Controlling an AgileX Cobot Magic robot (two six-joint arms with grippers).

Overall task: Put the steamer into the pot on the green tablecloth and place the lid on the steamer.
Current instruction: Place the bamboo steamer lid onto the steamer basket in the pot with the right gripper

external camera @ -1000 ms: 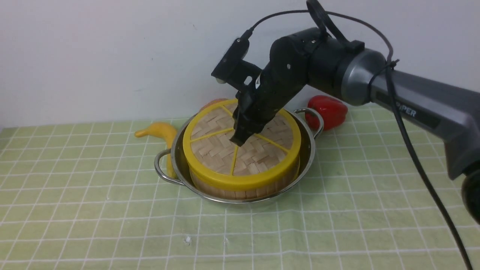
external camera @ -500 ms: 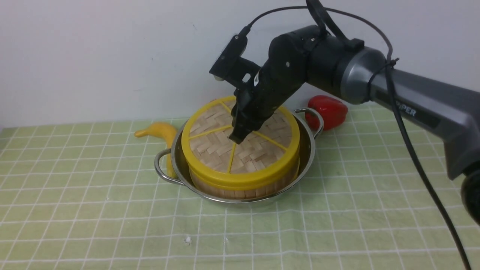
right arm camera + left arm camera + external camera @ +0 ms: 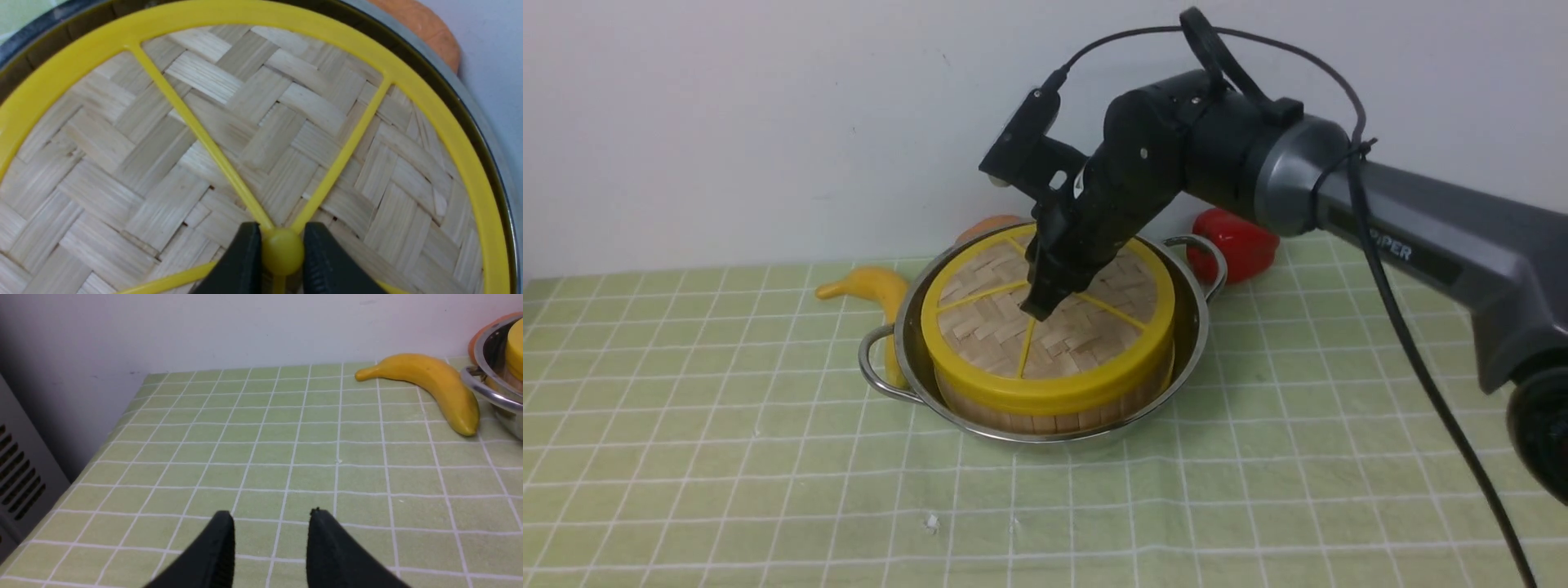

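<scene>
The steel pot [image 3: 1201,322] stands on the green tablecloth [image 3: 727,457]. The steamer [image 3: 1045,416] sits inside it, only its bamboo side showing. The lid [image 3: 980,306] lies on top of the steamer. My right gripper [image 3: 1039,309] reaches down onto the lid's middle. In the right wrist view its fingers are shut on the lid's yellow centre knob [image 3: 282,250]. My left gripper [image 3: 270,516] is open and empty, low over the cloth, well to the left of the pot's rim [image 3: 490,394].
A yellow banana [image 3: 870,286] lies against the pot's left side and shows in the left wrist view [image 3: 433,381]. A red pepper [image 3: 1241,241] and an orange thing [image 3: 984,224] sit behind the pot by the wall. A grey vented box [image 3: 18,473] stands past the cloth's left edge.
The lid in my right gripper has settled level on the steamer. The pot has not moved.
</scene>
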